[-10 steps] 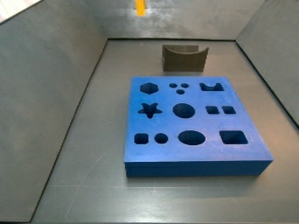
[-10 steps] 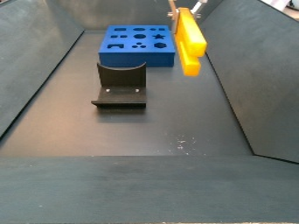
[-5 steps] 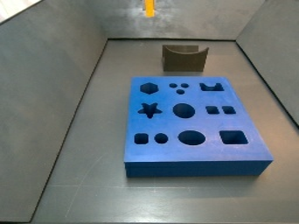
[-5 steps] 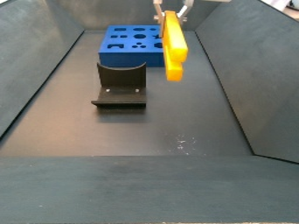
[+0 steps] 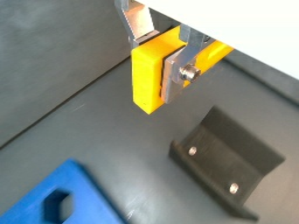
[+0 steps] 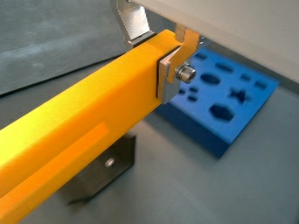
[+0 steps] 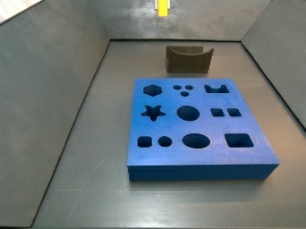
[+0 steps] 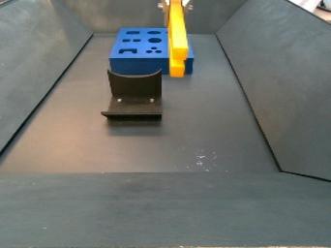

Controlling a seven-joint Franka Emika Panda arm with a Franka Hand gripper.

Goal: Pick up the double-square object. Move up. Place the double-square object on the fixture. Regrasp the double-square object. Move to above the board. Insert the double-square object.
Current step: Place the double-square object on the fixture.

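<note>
The blue board (image 7: 198, 127) lies flat on the grey floor, its cut-outs facing up. Beyond its far edge stands the dark fixture (image 7: 188, 59), well apart from the gripper (image 5: 163, 58). High above the floor, the gripper's silver fingers (image 5: 184, 68) pinch the double-square object (image 8: 176, 41), which hangs lengthwise clear of both fixture and board.
</note>
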